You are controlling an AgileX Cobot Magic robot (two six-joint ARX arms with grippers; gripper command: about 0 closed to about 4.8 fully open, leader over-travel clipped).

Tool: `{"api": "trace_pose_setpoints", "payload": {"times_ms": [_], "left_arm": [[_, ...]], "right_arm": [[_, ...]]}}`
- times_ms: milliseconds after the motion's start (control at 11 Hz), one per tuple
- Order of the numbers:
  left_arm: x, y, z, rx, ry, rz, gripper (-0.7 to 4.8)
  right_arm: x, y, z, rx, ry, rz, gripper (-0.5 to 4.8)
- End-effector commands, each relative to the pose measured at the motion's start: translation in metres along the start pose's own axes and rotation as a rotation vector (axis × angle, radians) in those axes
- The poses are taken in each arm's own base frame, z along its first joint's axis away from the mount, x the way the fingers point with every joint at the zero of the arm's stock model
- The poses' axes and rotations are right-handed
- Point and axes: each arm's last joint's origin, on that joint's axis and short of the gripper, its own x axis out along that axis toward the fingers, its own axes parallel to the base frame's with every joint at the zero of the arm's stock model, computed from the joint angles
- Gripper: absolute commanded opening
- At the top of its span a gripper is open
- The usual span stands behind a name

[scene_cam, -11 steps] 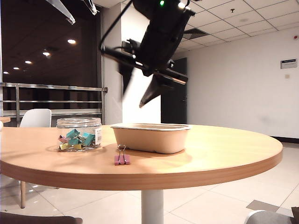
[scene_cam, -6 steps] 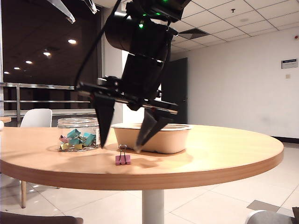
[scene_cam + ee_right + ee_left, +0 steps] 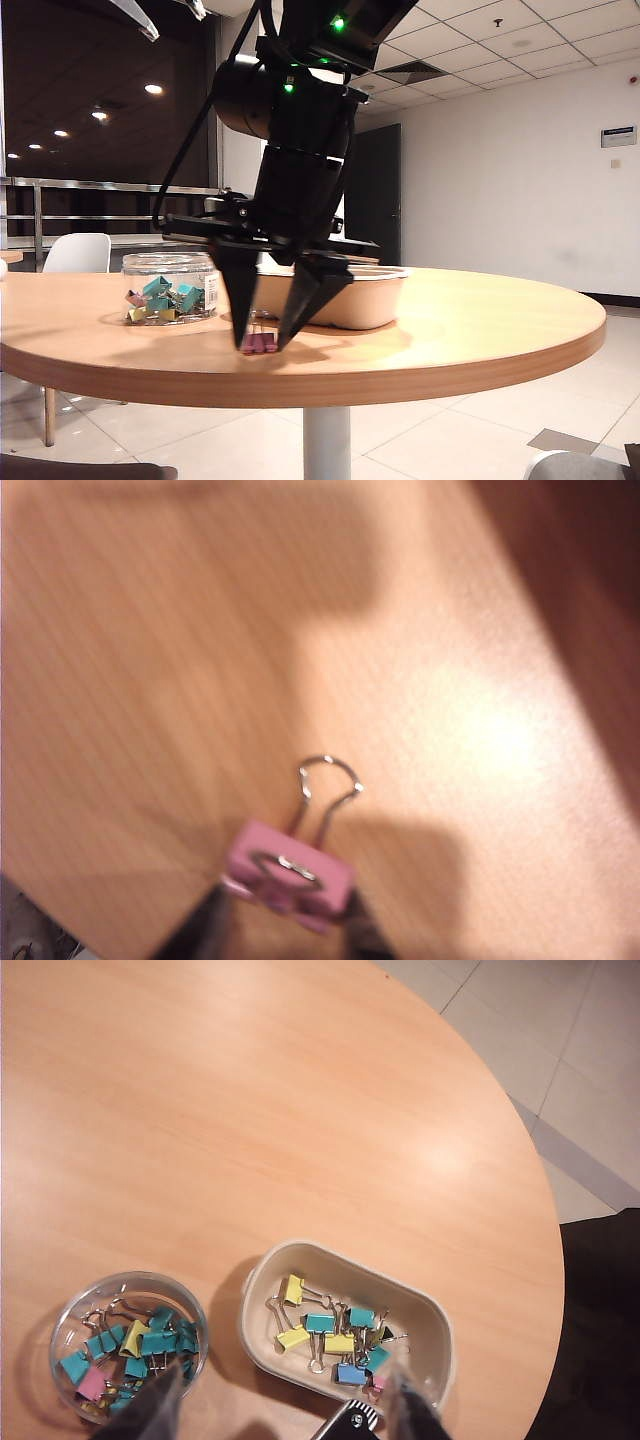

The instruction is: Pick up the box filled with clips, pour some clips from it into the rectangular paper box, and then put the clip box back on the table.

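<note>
Jar [image 3: 169,288]: clear, round and squat, standing upright on the table [image 3: 480,330] on the left of the exterior view, just beside the tray and apart from it; no gripper touches it. From above [image 3: 128,1346] its mouth is open.
Clips in jar [image 3: 132,1345]: teal, yellow and pink ones in a loose heap on the jar's floor.
Tray [image 3: 370,295]: beige paper pulp, oblong with a rolled rim, standing on the table to the right of the jar and partly hidden behind the right arm in the exterior view.
Clips in tray [image 3: 335,1333]: yellow, teal and one blue, scattered over the tray's floor [image 3: 345,1325].
Pink clip [image 3: 290,875]: lying on the bare table in front of the tray, its silver wire handle pointing away from the right wrist camera; in the exterior view [image 3: 259,343] it sits between the right fingertips.
Right gripper [image 3: 263,345]: pointing down at the table in front of the tray, its two dark fingers narrowed on either side of the pink clip; whether they press it I cannot tell.
Left gripper [image 3: 285,1410]: hanging high over the table above the jar and tray, only its blurred fingertips [image 3: 160,1408] in view, spread apart with nothing between them.
</note>
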Motion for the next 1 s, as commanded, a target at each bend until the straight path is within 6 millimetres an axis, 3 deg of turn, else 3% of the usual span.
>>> {"api": "trace_pose_setpoints", "payload": {"times_ms": [91,181,272,362,453,724,996], "left_arm": [[-0.0032,-0.0010,0.0022,0.003,-0.017,-0.005,2.70],[-0.0032,-0.0010,0.0021,0.003,-0.016,-0.005,2.69],[-0.0035,-0.0009,0.0016,0.002,-0.011,-0.003,2.69],[-0.0035,-0.0008,0.0014,0.002,-0.009,-0.003,2.69],[-0.0035,-0.0008,0.0014,0.002,-0.009,-0.003,2.69],[-0.0035,-0.0008,0.0013,0.002,-0.009,-0.003,2.69],[-0.0037,-0.0007,0.0008,0.002,-0.003,-0.002,2.69]], "right_arm": [[0.0037,-0.0008,-0.0033,0.003,0.029,-0.017,1.02],[0.0036,-0.0008,-0.0033,0.004,0.028,-0.017,1.01],[0.0034,-0.0001,-0.0022,0.004,0.024,0.003,2.33],[0.0034,0.0009,-0.0017,0.005,0.025,0.030,3.25],[0.0034,0.0018,-0.0011,0.014,0.021,0.048,3.67],[0.0034,0.0027,0.0014,0.122,-0.001,0.056,3.82],[0.0034,0.0038,0.0044,0.214,-0.029,0.070,3.38]]}}
